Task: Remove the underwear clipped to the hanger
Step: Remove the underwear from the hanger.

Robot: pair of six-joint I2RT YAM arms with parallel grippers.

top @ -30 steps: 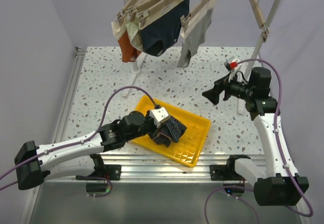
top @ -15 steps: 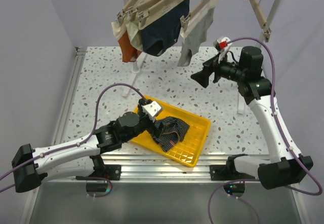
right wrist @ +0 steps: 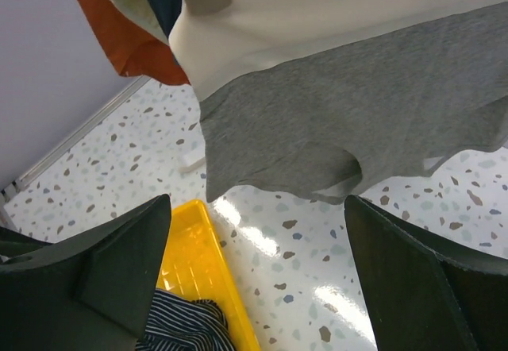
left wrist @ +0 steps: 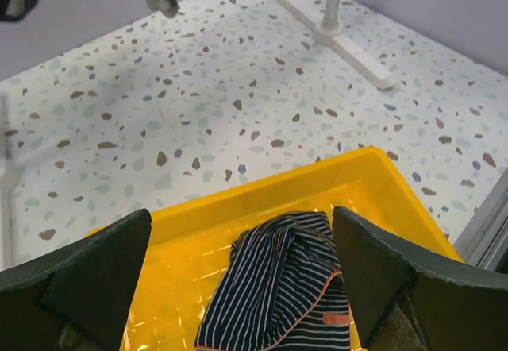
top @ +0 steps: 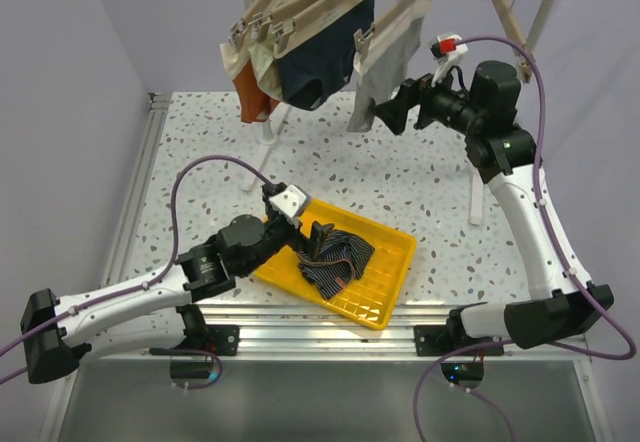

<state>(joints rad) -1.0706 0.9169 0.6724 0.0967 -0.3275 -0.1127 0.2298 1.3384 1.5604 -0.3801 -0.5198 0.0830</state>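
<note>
From above, the left pincer (top: 318, 239) hangs spread over the striped briefs (top: 338, 259) in the yellow tray (top: 392, 280), while the right pincer (top: 384, 114), spread, nears the grey briefs (top: 385, 74) at twelve o'clock. Left wrist view: the striped briefs lie loose in the tray. Right wrist view: the grey briefs (right wrist: 349, 121) hang just ahead, so pulling before the hanger's clips give could tear the cloth or drag the rack over.

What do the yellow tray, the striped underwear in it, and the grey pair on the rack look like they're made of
Yellow tray: likely moulded plastic, glossy; light glints on its ribbed floor.
Striped underwear: soft knit cloth, matte; it lies crumpled in folds, with a thin orange trim.
Grey pair: looks like heathered jersey, matte; it hangs limp, with a smoother cream waistband bearing print.
</note>
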